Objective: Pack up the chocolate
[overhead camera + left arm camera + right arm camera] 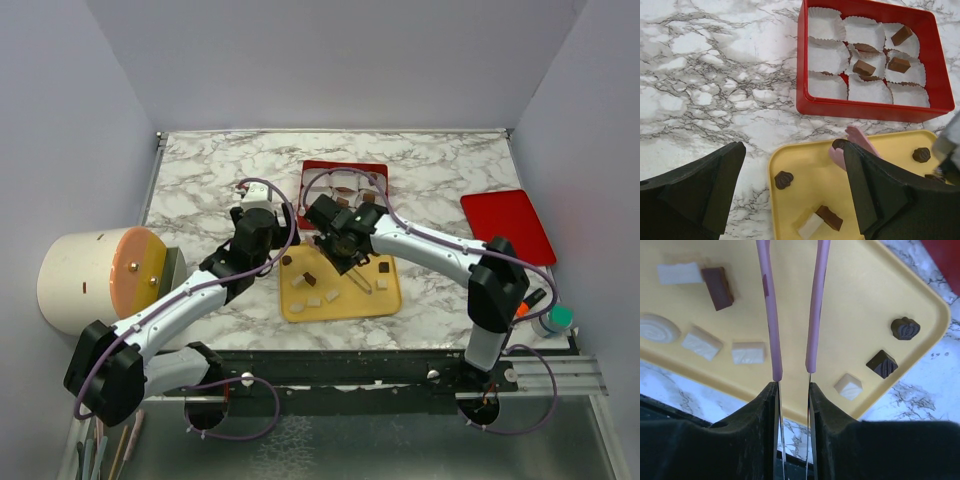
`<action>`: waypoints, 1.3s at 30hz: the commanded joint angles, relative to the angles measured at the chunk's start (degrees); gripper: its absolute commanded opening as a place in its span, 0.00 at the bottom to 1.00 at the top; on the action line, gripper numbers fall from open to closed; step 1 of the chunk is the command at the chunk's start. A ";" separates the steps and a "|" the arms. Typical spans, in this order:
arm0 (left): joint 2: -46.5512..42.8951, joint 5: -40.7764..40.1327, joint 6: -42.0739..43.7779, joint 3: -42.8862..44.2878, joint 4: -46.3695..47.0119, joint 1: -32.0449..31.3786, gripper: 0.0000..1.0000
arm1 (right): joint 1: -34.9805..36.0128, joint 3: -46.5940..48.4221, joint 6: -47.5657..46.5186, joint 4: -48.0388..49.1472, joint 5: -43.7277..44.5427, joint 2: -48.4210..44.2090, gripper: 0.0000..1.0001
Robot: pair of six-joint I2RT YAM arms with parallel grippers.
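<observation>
Right gripper (792,386) is over the yellow tray (855,300), its 2 black fingers squeezed onto the steel shanks of a pair of pink-sleeved tweezers (812,315). It's clamped on the tool, which makes sense, because the chocolate (882,363) looks far too small for those blunt fingers to pinch cleanly. The 2 pink arms run nearly parallel with a narrow gap between them, and the tips run out of the wrist view. From the left wrist camera, the pink tips sit right at a dark domed piece (840,144) near the tray's far edge (touching it or gripping it? I can't tell).

Left gripper (792,150) hangs above the marble tabletop (705,75), jaws wide apart and holding nothing, probably parked there so its camera covers both the tray and the red box (865,107). Inside the box are 9 pleated white paper cups (826,55), and 3 of them hold smooth brown rectangular blocks (863,67).

On the glossy plastic tray there are ridged dark domes, a dark square and a brown bar, plus pale cream cubes and a swirled disc (657,329). Plenty left to move, so I'd call this early in the job.
</observation>
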 commanded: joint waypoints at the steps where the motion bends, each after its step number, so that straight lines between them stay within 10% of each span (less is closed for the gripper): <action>1: -1.36 -2.22 -0.84 -0.79 -0.33 0.23 0.90 | 0.45 3.76 0.97 -2.85 2.36 -3.86 0.00; 39: -1.64 -1.63 -0.60 -1.13 0.45 0.24 0.90 | -19.68 23.69 -2.29 1.05 -0.53 15.23 0.01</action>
